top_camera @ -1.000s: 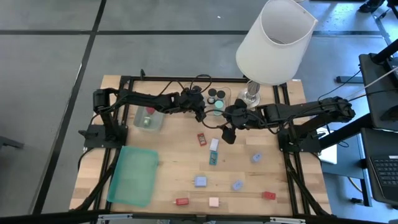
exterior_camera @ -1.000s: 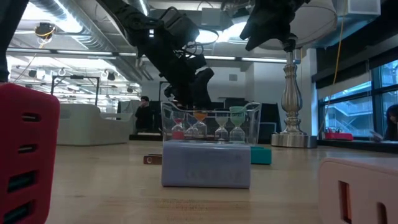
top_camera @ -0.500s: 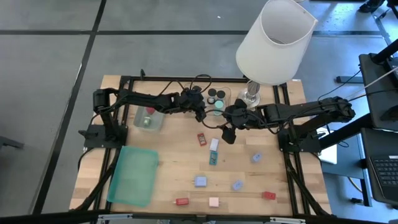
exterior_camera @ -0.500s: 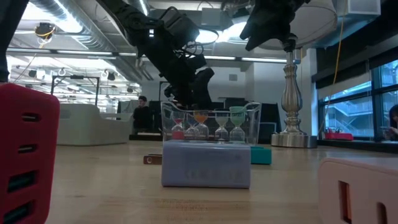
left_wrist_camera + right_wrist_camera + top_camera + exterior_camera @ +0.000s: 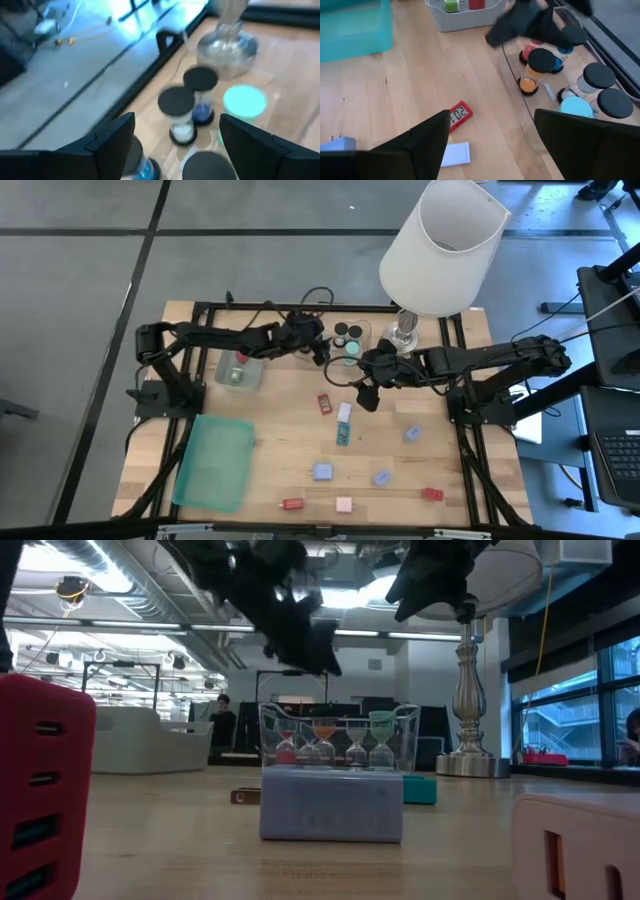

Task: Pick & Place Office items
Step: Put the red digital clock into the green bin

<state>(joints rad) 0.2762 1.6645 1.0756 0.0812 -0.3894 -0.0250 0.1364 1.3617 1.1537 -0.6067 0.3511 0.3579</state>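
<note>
Sand timers [image 5: 542, 67]: small hourglass pieces with dark caps are standing together in a clear tray [image 5: 357, 338] at the far edge of the table [image 5: 280, 440], just beside the lamp base [image 5: 404, 335]; one has orange sand, one blue [image 5: 201, 95], one a turquoise top [image 5: 244, 100].
Left gripper [image 5: 318, 348]: it is hanging above the timers, at the tray's left side; its fingers are standing wide apart and holding nothing.
Right gripper [image 5: 366, 394]: it is hovering over the table just in front of the tray; its jaws are spread and empty.
Red block [image 5: 324, 402]: it is lying on the wood close to the right gripper, and it is showing digits on its face.
White block [image 5: 344, 412]: it is lying just beside the red one.
Other blocks: blue [image 5: 322, 471], red [image 5: 292, 504] and pink [image 5: 344, 504] pieces are lying scattered near the front edge.
Second clear tray [image 5: 240, 369]: it is sitting left of the timers, holding a green and a red piece.
Green tray [image 5: 215, 462]: it is lying flat at the front left.
</note>
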